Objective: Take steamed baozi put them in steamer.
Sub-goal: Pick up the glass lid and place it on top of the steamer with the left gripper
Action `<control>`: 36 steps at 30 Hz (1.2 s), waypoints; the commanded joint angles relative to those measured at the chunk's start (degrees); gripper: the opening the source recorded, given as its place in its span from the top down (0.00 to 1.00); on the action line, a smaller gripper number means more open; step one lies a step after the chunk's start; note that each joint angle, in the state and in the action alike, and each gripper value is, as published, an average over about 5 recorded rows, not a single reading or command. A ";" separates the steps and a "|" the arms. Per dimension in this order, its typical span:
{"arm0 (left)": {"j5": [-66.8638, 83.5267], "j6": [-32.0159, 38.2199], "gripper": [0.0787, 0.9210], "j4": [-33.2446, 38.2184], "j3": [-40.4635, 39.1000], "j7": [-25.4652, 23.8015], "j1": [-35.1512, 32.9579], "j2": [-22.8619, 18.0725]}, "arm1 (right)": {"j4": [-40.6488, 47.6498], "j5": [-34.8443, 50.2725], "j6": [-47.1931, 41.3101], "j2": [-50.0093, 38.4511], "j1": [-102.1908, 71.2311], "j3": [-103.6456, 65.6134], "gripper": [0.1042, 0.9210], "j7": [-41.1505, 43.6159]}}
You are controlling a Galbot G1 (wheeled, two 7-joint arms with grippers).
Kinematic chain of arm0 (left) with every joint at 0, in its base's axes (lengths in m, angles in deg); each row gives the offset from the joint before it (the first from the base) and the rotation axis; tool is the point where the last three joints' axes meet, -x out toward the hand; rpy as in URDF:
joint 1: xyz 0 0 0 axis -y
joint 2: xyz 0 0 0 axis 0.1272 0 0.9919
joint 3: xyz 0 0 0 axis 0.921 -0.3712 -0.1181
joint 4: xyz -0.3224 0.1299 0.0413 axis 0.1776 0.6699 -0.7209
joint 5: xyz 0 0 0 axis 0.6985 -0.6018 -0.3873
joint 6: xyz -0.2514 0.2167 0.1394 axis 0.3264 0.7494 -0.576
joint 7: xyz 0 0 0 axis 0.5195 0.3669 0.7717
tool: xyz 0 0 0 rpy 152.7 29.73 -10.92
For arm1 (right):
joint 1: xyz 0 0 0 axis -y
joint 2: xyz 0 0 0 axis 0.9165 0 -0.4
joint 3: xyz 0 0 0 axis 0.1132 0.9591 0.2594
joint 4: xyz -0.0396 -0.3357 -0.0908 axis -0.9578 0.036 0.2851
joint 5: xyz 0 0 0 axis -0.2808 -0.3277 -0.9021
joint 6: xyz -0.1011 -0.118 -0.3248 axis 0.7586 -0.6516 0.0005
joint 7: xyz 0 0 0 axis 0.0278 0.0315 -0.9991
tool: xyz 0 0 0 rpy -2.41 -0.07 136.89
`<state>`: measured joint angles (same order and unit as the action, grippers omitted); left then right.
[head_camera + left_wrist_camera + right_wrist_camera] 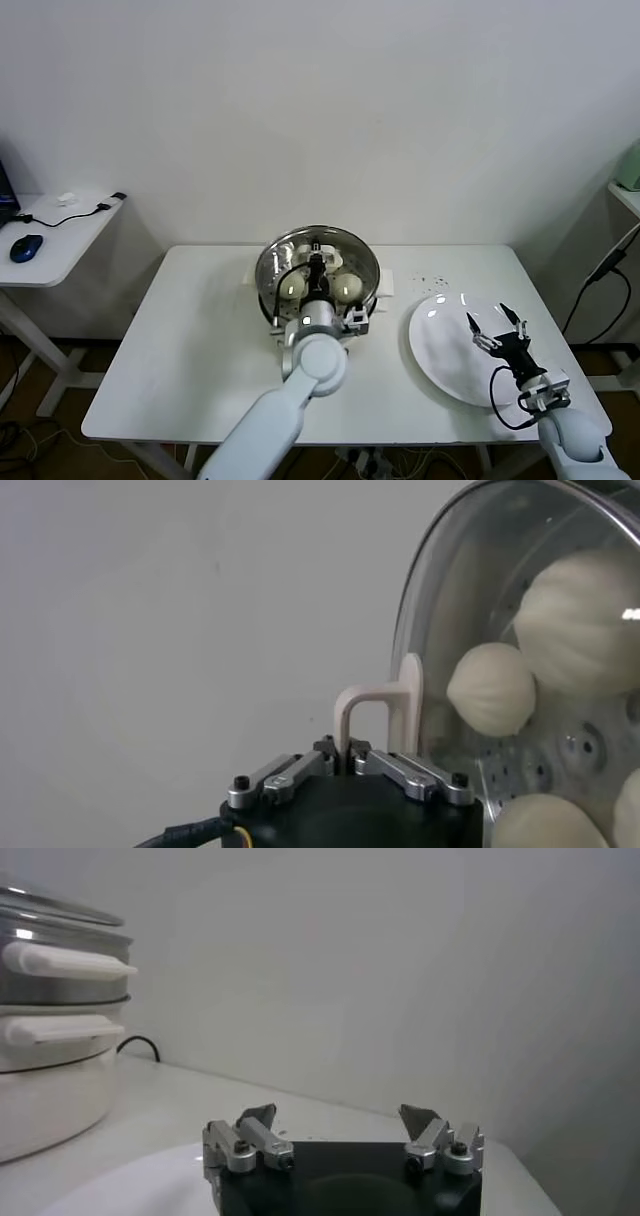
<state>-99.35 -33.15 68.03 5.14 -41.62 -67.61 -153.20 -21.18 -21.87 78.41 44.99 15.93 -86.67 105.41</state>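
On the white bench (190, 330) the steamer (268, 275) stands toward the back, near the middle, a shiny steel basket on a white cooker base with side handles. A round glass lid (345, 242) is held just above it, and through the glass the steamed buns (347, 287) show inside the basket; the left wrist view also shows pale buns (490, 688) behind the curved glass, lying on the perforated floor. The left claw (318, 268) reaches over the steamer from the front and is clenched on the lid's white handle (378, 708), its fingers (412, 772) pressed together on the outer bar of that handle. The right claw (496, 327) hangs over the flat white plate (440, 350) on the right part of the bench, well apart from the steamer, with its fingers (438, 1131) spread wide and nothing between them. The plate lies bare under it, close to the bench's front right edge. In the right wrist view the steamer (50, 1038) stands off to one side, its two white side handles stacked one above the other. A small side desk (60, 240) with a blue mouse (26, 247) stands to the robot's left.
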 commanded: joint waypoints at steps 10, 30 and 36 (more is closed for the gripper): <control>2.41 0.17 0.92 -3.85 -0.13 0.44 1.31 -0.80 | 0.32 -0.33 0.29 0.00 0.00 -0.38 0.12 0.43; 2.76 -0.60 0.79 3.57 -1.18 -2.78 -0.41 2.64 | 0.55 -0.65 0.24 0.32 0.19 -0.74 0.12 0.82; 2.96 -1.04 0.58 11.20 -1.50 -4.06 -2.61 5.65 | 0.59 -0.68 -0.12 0.30 0.21 -0.92 0.12 0.82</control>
<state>-96.79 -33.17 69.72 3.97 -43.96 -68.24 -150.92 -20.56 -22.52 78.55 45.30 16.13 -87.48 106.23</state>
